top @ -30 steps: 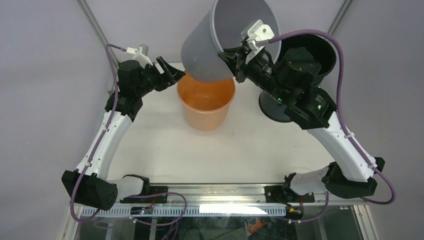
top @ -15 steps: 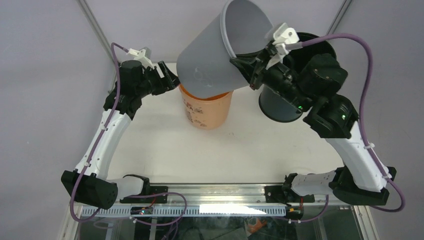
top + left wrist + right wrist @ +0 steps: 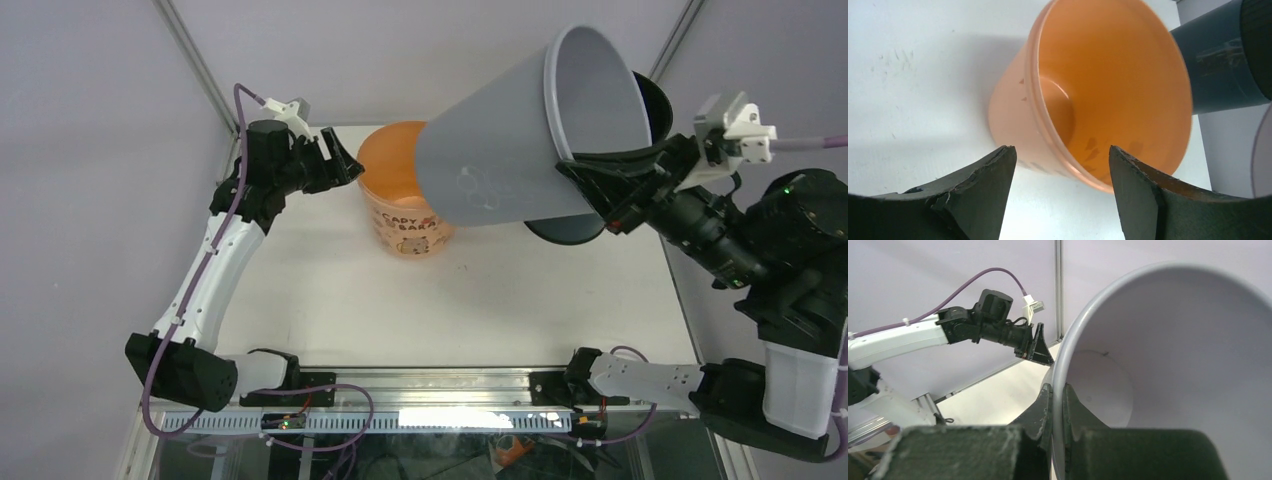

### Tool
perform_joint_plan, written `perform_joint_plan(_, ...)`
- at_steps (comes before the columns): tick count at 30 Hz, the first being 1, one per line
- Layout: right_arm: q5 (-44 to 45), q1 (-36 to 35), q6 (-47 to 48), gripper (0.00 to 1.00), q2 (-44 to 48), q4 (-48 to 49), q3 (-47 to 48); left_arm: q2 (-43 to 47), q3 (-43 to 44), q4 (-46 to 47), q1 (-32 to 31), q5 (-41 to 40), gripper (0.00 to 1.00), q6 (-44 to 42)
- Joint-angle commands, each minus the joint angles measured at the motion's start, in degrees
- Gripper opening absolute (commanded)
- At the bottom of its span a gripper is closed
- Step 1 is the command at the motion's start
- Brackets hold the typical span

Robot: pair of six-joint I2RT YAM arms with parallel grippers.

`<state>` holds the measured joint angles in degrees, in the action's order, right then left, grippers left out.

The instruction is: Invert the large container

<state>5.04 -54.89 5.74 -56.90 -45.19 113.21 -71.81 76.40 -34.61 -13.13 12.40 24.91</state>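
Three containers in all — one large grey container [image 3: 500,170] towards the far right, one orange container [image 3: 403,228] at the far middle, and one dark container [image 3: 572,229] at the far right. Two robot arms: one left arm [image 3: 215,270] on the left, one right arm [image 3: 800,290] on the right. Two grippers — one left gripper [image 3: 1060,148] and one right gripper [image 3: 1057,390], each with two fingers. One white table [image 3: 450,300].
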Motion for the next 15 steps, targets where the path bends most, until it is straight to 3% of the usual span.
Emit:
perform_joint_plan(1,0.88,-0.26,-3.33,0.0,3.53,-1.53,2.57,-1.85,-1.13,1.49,-0.02,2.64,0.7,0.86)
perform_joint_plan(4,2.16,-0.21,-4.34,0.0,4.94,-2.13,1.33,-3.35,-0.88,1.7,-0.66,2.23,0.66,0.72)
perform_joint_plan(12,3.71,-0.22,-4.77,0.0,5.73,-3.01,-0.15,-6.92,1.7,1.74,-3.66,-0.58,0.43,-0.19)
perform_joint_plan(15,4.21,-0.23,-4.75,0.0,5.74,-3.31,-0.47,-8.44,2.61,1.79,-4.78,-1.86,0.29,0.21)
